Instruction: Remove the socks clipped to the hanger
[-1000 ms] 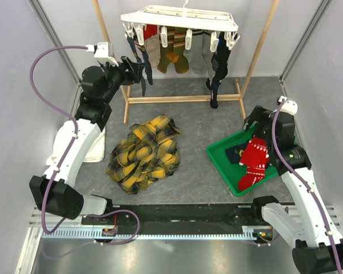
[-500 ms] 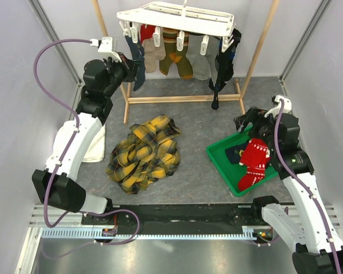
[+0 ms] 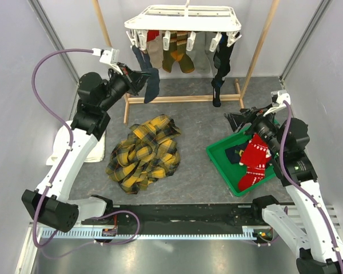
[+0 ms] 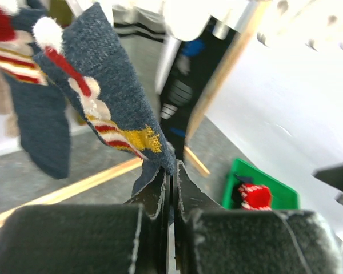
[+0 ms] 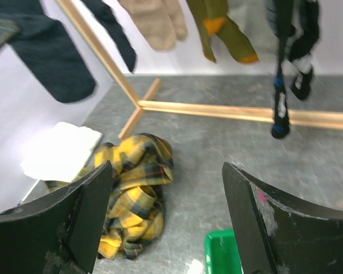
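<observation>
sock: navy sock (image 4: pixel 103 97) with a Santa face hung at the left end of the hanger (image 3: pixel 200 17), drawn out toward the left arm. Its top ran up to a peg; couldn't tell if the peg had let go.
left gripper (image 4: pixel 171 171): fingers pressed together on the sock's lower edge, a thin pinch with only a fold of fabric in it.
right gripper (image 5: pixel 166 171): fingers wide apart, nothing between them. It hovered over the far corner of the green tray (image 3: pixel 217 162), facing the rack.
rest on rack: second navy sock (image 4: pixel 43 131) just beside the held one, then tan, olive (image 3: pixel 180 57), grey and black (image 3: pixel 219 68) ones clipped.
risk 1: the pinch was shallow, so the fabric could slip out under a pull.
risk 2: a sideways pull would likely swing the hanger instead of opening the peg, and the hook might jump off the pole.
risk 3: the neighbouring navy sock could get dragged along.
in the way: left upright of the wooden frame (image 3: pixel 101 23) stood close to the left wrist.
around: red sock (image 3: pixel 254 160) in the tray, plaid cloth (image 3: pixel 143 151) mid-floor, white towel (image 3: pixel 94 149) under the left arm.
</observation>
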Controlling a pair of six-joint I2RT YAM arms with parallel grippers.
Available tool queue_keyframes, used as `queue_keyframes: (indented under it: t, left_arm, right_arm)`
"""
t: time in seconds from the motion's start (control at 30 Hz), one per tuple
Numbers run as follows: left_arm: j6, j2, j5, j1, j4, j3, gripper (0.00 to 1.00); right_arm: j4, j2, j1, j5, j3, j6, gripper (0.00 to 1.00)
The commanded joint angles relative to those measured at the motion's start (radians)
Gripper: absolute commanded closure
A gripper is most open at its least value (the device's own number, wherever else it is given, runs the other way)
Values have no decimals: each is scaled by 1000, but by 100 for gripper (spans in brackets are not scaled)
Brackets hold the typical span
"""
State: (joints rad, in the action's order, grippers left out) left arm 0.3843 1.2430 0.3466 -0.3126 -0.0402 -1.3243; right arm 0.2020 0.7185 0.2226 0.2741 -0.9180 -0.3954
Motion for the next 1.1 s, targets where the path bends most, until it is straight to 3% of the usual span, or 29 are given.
queue_keyframes:
  t: [0.0,0.43,0.6,0.77,0.97,1.03,1.07]
  left_arm:
    - [64,-37,72,-42,-21,13,98]
    - [129,-31,69,-144,-29,13,98]
    - [151,-30,52,-175,-30,4,98]
    - [162,-28,45,-194,-41,4,98]
    - [188,-31,49,-217,-55,13,98]
    - [202,-33,49,-221,-64,22,98]
    - [208,-33,49,-224,-69,23,98]
  right_arm:
    - [-166,22,40,60,-51,-10,16]
    - [-331,301,497,-321,-177,250,15]
    - [-447,398,674,-573,-188,335,10]
    - [-529,482,753,-645,-205,369,9]
    - [-604,593,790,-890,-229,415,8]
    - [-624,614,791,-934,-246,418,12]
    - [-633,619,790,-935,-248,423,19]
